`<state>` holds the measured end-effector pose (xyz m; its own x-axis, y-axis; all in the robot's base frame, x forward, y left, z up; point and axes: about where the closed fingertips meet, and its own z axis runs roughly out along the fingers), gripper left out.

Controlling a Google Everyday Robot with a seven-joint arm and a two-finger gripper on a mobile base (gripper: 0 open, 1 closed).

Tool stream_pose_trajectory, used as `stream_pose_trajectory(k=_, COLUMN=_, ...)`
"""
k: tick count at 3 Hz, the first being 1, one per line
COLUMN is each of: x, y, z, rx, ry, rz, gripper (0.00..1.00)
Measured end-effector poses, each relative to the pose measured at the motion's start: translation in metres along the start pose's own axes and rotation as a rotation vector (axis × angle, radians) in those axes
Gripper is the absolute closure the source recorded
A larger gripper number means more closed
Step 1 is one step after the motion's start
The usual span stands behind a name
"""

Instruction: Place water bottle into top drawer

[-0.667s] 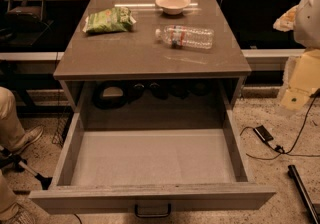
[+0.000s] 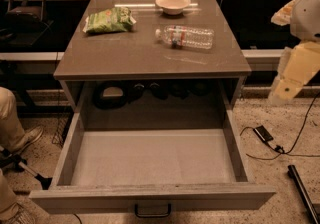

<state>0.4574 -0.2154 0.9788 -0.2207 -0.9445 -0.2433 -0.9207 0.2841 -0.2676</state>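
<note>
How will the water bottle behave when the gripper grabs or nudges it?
Lying on its side, the water bottle would probably roll if nudged. Its clear ribbed plastic likely flexes under a squeeze. The gripper hangs off to its right, not touching.

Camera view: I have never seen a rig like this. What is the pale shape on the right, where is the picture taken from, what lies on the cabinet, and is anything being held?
The pale shape at the right edge is the robot's single arm. Its lower end is the gripper, the part that grasps things. It hangs beside the cabinet's right side, apart from everything on top.

There is only one camera. It looks down at the cabinet from the front; where it is mounted is not known.

On the cabinet top the water bottle lies on its side near the middle. A green snack bag lies to its left, and a pale bowl stands at the back edge.

Below, the top drawer is pulled wide open, and nothing lies in it.

The bottle is not being held, because it rests on the top, away from the gripper.
</note>
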Motion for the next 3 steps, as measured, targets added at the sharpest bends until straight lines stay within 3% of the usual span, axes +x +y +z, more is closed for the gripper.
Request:
stream_pose_trajectory(k=1, x=-0.006, y=-0.038, z=0.020, rx=0.008, ry=-0.088, rz=0.042, gripper=0.00)
stream_pose_trajectory(k=2, x=-0.020, y=-0.076, z=0.048, rx=0.030, ry=-0.114, rz=0.100, gripper=0.00)
stream_pose_trajectory(k=3, x=-0.041, y=-0.108, z=0.079, rx=0.074, ry=-0.120, rz=0.230, gripper=0.00)
